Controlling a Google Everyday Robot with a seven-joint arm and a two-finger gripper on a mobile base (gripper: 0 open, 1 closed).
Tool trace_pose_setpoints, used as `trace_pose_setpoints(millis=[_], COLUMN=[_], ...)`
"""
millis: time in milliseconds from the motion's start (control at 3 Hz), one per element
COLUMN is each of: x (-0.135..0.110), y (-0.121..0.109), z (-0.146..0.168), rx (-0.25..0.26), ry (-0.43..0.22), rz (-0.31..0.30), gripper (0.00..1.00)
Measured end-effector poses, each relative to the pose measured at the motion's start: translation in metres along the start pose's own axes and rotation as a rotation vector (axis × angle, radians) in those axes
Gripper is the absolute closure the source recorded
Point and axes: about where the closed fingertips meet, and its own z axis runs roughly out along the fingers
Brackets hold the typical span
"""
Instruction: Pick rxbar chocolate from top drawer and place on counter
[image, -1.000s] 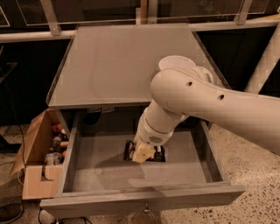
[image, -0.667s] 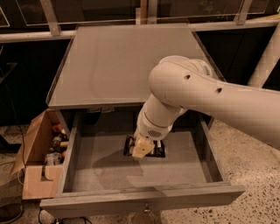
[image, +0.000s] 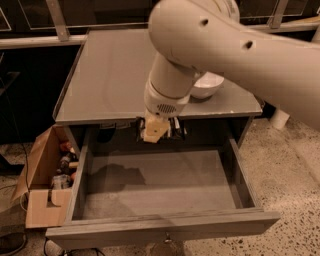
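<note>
The top drawer (image: 160, 182) stands pulled open, and its grey floor shows nothing lying on it. My gripper (image: 159, 131) hangs above the drawer's back part, just below the front edge of the counter (image: 110, 80). It is shut on the rxbar chocolate (image: 176, 129), a small black wrapper that shows beside the tan fingers, lifted off the drawer floor. My big white arm crosses the top right of the view and hides part of the counter.
A white bowl (image: 210, 86) sits on the counter's right front, partly behind my arm. A tan cardboard box (image: 42, 172) with small items stands on the floor left of the drawer. The drawer's knob (image: 166, 241) is at the front.
My gripper has risen from the drawer floor to counter-edge height with the black bar in it. The drawer floor now shows bare.
</note>
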Motion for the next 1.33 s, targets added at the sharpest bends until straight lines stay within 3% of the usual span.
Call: trace_pose_setpoints(millis=[667, 1000, 1333], x=[-0.008, -0.016, -0.025], y=[-0.005, -0.040, -0.090], z=[-0.011, -0.005, 0.016], rx=[0.015, 0.019, -0.012], ry=[-0.005, -0.016, -0.019], rz=[-0.012, -0.033, -0.061], gripper=[1.00, 1.00, 1.00])
